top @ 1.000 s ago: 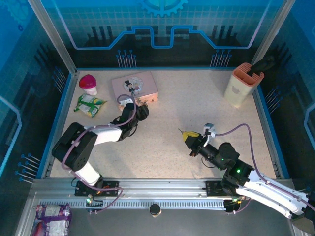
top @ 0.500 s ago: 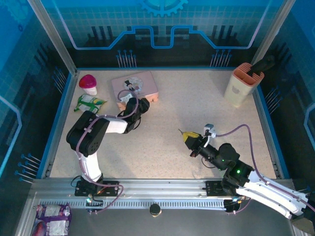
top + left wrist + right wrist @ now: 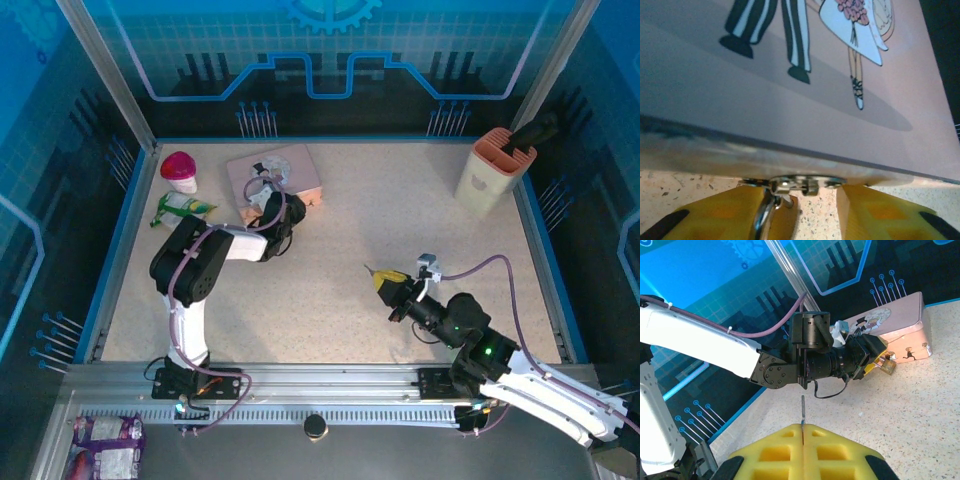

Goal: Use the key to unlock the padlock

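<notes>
Fingers of the left gripper (image 3: 815, 207) stand apart at the near edge of the pink tin (image 3: 840, 75), which lies at the far left of the table (image 3: 400, 220). We see the padlock (image 3: 887, 367) hanging from the metal clasp (image 3: 797, 183) of the tin. Its silver shackle (image 3: 762, 220) lies against the inner side of one finger, and a gap shows before the other finger, so the padlock is not clamped. The right gripper (image 3: 803, 429) is at the near right, well apart from the tin. Its yellow fingers are pressed together on the key (image 3: 802, 409), which stands out between the tips as a thin dark sliver pointing to the far left.
</notes>
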`<move>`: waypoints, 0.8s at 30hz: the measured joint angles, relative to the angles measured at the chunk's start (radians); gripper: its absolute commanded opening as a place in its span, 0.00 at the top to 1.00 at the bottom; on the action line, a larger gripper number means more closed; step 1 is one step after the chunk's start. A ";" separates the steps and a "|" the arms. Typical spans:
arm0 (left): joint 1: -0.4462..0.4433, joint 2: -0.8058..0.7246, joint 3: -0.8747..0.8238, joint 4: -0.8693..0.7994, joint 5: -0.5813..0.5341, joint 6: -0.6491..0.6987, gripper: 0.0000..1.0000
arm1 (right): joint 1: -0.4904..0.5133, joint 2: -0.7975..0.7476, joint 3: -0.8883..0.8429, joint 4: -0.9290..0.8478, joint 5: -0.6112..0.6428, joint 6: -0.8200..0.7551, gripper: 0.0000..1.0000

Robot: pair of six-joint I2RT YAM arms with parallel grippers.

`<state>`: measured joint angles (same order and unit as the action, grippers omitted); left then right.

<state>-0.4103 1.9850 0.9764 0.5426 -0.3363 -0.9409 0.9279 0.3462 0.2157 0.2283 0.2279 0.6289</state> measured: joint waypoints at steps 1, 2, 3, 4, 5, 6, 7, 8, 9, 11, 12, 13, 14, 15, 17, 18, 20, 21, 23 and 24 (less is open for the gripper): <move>0.002 0.003 0.001 -0.001 0.000 0.000 0.70 | -0.001 0.000 0.000 -0.001 0.000 0.000 1.00; 0.003 0.006 0.001 -0.003 0.000 -0.001 0.74 | -0.002 0.000 0.000 -0.001 0.000 0.000 1.00; 0.005 0.010 0.001 -0.005 0.000 -0.002 0.77 | -0.002 0.000 0.000 -0.001 0.000 0.000 1.00; 0.008 0.012 0.001 -0.007 0.001 -0.002 0.81 | -0.002 0.000 0.000 -0.002 0.000 0.000 1.00; 0.009 0.013 0.001 -0.011 0.003 -0.001 0.84 | -0.002 0.000 0.000 -0.004 0.000 0.000 1.00; 0.011 0.013 0.001 -0.012 0.003 0.000 0.87 | -0.002 0.000 0.000 -0.008 0.000 0.000 1.00; 0.012 0.013 0.001 -0.013 0.006 0.001 0.89 | -0.002 0.000 0.000 -0.012 0.000 0.001 1.00; 0.012 0.013 0.002 -0.010 0.012 0.001 0.91 | -0.002 0.001 0.001 -0.020 0.002 0.004 1.00; 0.012 0.013 0.002 -0.005 0.018 0.000 0.92 | -0.002 0.001 0.001 -0.029 0.005 0.006 1.00; 0.013 0.013 0.002 0.002 0.039 0.000 0.98 | -0.004 0.001 0.002 -0.052 0.019 0.018 1.00; 0.014 0.013 0.002 0.005 0.049 0.000 0.99 | -0.007 0.001 0.002 -0.066 0.027 0.027 1.00; 0.014 0.013 0.002 0.005 0.056 0.001 1.00 | -0.012 0.001 0.003 -0.082 0.033 0.034 1.00; 0.014 0.013 0.002 0.005 0.063 0.005 1.00 | -0.018 0.001 0.005 -0.098 0.037 0.042 1.00; 0.014 0.012 0.001 0.005 0.068 0.016 1.00 | -0.023 0.001 0.007 -0.115 0.043 0.053 1.00; 0.013 0.010 -0.006 0.010 0.079 0.039 1.00 | -0.033 0.001 0.007 -0.141 0.052 0.075 1.00; 0.011 0.005 -0.013 0.012 0.087 0.056 1.00 | -0.039 0.001 0.007 -0.157 0.054 0.087 1.00; 0.009 -0.009 -0.027 0.008 0.109 0.090 1.00 | -0.049 0.001 0.007 -0.187 0.057 0.109 1.00; 0.006 -0.018 -0.034 -0.001 0.122 0.111 1.00 | -0.055 0.001 0.007 -0.202 0.058 0.120 1.00; -0.006 -0.037 -0.046 -0.022 0.153 0.153 1.00 | -0.071 0.002 0.008 -0.232 0.060 0.143 1.00; -0.013 -0.048 -0.054 -0.030 0.164 0.171 1.00 | -0.080 0.005 0.008 -0.245 0.060 0.154 1.00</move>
<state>-0.4236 1.9373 0.9226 0.5125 -0.1719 -0.7704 0.8478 0.3508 0.2241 -0.0162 0.2878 0.7834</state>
